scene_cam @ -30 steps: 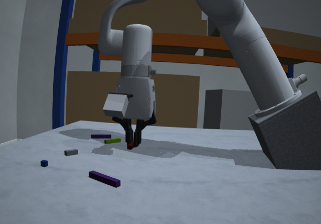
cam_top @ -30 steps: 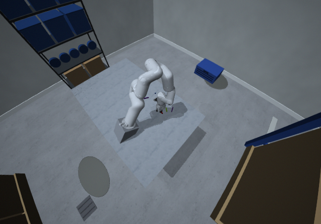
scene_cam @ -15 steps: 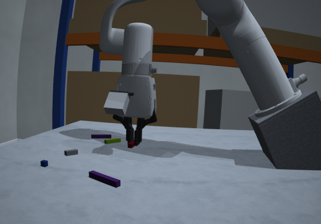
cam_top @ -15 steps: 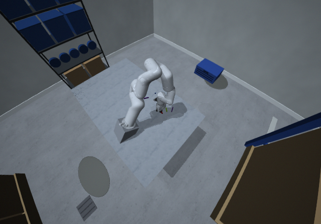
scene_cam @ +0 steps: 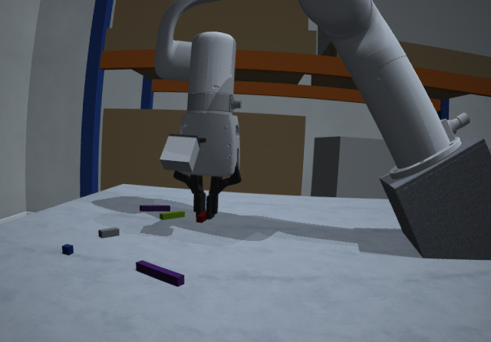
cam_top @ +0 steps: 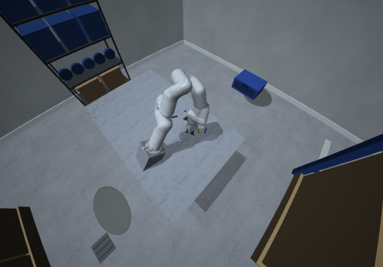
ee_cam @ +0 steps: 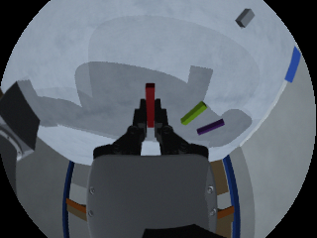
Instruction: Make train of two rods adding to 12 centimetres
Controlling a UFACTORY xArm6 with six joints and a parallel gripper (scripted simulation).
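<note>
The red rod (scene_cam: 202, 216) is clenched in the tool (scene_cam: 205, 212), low over the worktop (scene_cam: 277, 291), just right of the lime rod (scene_cam: 172, 215). Next, alignment end to end with lime is called for.

Grey table (scene_cam: 277, 298), purple rods (scene_cam: 159, 273), lime, grey, perhaps blue cube

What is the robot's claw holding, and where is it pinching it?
The gripper holds the red rod, pinched near one end; the rest sticks out ahead.

Clamped on red rod (ee_cam: 151, 103) — gripper (ee_cam: 151, 134); right of rod: lime rod (ee_cam: 193, 113), purple rod (ee_cam: 210, 126) — grey rod (ee_cam: 245, 18) farther.
</note>
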